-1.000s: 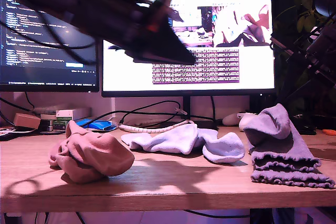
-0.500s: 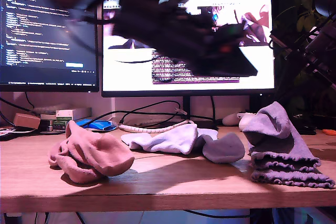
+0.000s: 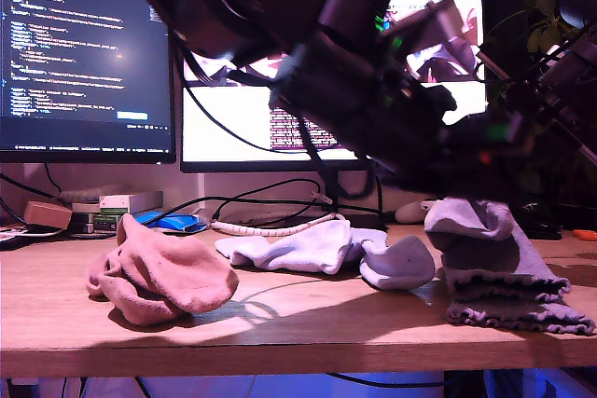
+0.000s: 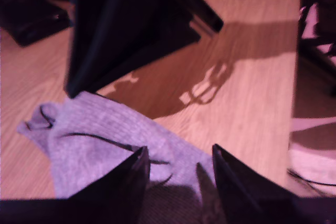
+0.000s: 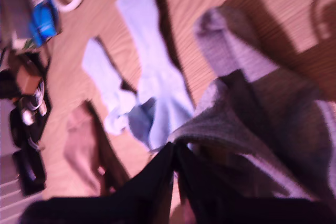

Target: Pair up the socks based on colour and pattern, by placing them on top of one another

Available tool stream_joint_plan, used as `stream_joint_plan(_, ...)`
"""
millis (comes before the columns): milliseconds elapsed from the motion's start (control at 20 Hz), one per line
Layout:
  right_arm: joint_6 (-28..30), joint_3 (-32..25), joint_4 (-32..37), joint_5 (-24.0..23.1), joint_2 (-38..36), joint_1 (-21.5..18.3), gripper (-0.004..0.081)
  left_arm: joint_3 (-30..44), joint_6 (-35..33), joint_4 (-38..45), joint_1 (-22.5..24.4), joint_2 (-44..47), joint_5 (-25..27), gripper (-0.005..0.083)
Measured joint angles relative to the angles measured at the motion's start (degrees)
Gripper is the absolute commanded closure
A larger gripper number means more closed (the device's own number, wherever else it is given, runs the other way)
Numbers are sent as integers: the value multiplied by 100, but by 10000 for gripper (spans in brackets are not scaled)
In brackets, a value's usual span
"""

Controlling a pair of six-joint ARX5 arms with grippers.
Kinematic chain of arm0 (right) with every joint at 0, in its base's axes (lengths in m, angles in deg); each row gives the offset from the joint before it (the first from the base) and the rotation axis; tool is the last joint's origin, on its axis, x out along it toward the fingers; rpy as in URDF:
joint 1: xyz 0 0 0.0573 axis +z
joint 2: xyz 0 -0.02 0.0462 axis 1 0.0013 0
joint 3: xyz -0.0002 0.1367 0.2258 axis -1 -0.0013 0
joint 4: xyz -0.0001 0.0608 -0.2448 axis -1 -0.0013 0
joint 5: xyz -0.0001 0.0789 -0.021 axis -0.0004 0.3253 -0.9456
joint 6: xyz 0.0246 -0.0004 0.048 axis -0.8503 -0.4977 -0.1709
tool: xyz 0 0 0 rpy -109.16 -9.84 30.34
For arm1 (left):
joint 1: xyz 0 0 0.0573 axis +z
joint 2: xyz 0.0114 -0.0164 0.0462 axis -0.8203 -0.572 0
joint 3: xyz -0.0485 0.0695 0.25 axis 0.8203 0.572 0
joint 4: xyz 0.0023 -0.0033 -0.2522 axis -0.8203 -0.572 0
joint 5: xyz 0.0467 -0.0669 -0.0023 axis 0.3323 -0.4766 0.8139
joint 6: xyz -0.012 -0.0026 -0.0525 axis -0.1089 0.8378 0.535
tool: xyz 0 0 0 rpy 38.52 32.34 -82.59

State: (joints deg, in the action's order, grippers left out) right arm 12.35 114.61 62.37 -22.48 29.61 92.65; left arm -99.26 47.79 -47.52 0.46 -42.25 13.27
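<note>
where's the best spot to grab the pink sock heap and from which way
Probably the raised, crumpled hump of the pink sock heap, coming straight down from above. It lies bunched on the desk, so its top folds offer fabric to pinch, while its edges lie flat against the wood.

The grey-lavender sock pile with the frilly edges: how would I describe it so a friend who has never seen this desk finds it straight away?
Start at the wooden desk in front of the two monitors and go to the exterior view's right end. There lies the grey-lavender sock pile, past the pale-blue socks in the middle and far from the pink socks. Only it has wavy, ribbed frilly cuffs stacked along its front.
</note>
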Motion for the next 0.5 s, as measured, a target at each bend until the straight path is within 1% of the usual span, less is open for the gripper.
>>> stream_joint_plan(150,0,0,2,90,0,0,780,-225,-2,24,-44,-192,369,456)
stream_joint_plan(250,0,0,2,109,0,0,780,-262,-2,63,-52,-223,579,528)
stream_joint_plan(500,0,0,4,131,0,0,780,-284,28,76,-76,-299,621,537)
